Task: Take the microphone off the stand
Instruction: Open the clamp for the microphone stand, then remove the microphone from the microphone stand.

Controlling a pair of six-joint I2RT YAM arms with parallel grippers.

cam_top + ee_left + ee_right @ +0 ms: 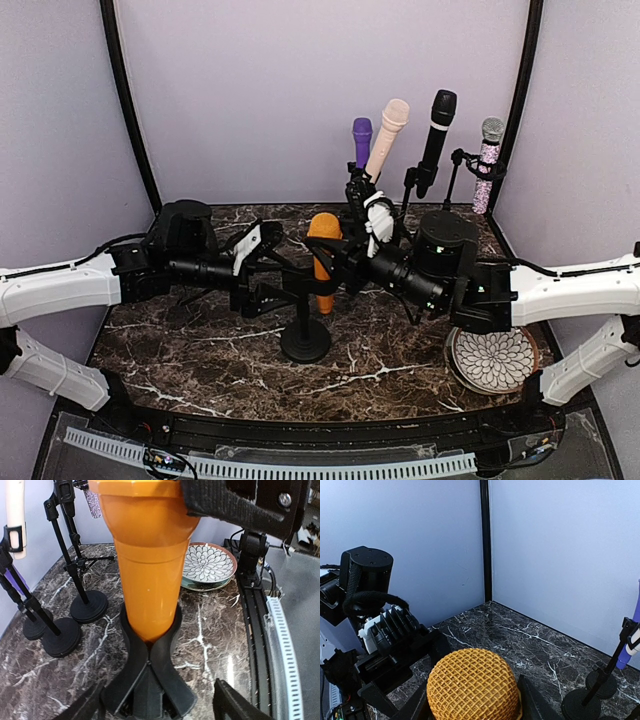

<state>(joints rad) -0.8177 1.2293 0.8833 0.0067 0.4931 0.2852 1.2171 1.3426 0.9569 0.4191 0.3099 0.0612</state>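
Surface: dark marble-pattern tabletop (200, 350), white veining. Enclosure: pale lavender walls (300, 90), black corner posts (130, 110). Orange microphone (323, 235) upright at table centre, seated in the black clip (150, 670) of its round-based stand (305, 342). Right gripper (338, 262) clamped on the microphone's upper part. Left gripper (160, 706) fingers wide, either side of the clip, apart from it. Patterned plate (495, 362) near right; other microphones on stands (437, 130) along the back wall.
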